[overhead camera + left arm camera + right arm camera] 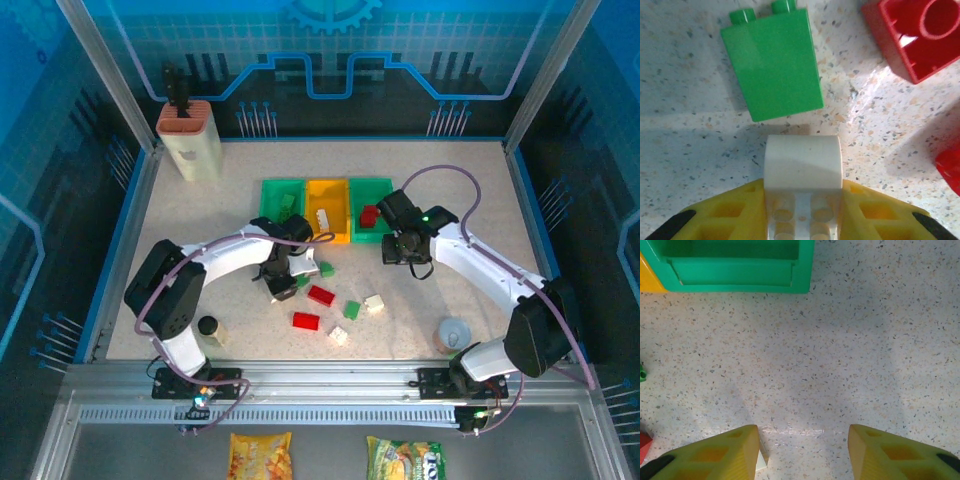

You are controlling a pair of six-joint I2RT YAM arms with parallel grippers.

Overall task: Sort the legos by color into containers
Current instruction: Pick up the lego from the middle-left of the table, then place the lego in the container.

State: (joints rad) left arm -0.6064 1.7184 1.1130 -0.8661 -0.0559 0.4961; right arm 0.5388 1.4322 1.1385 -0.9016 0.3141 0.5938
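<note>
My left gripper [802, 216] is shut on a white lego [802, 167], which sits between its yellow fingers, low over the table. Just beyond it lie a green lego [772, 62] and a red lego [917, 35]. From above, the left gripper [279, 284] is in front of the containers: a green bin [270, 190], an orange-yellow bin [327, 190] and another green bin [372, 187]. My right gripper [802, 450] stands open over bare table, nothing between its fingers, near the right green bin [740, 270]. Loose legos lie in front: red [321, 295], red [306, 321], green [352, 310], white [374, 303].
A beige holder [190, 140] stands at the back left. A small dark-topped jar [208, 328] sits near the left arm's base and a grey cup [455, 333] near the right arm's base. Each bin holds a lego or two.
</note>
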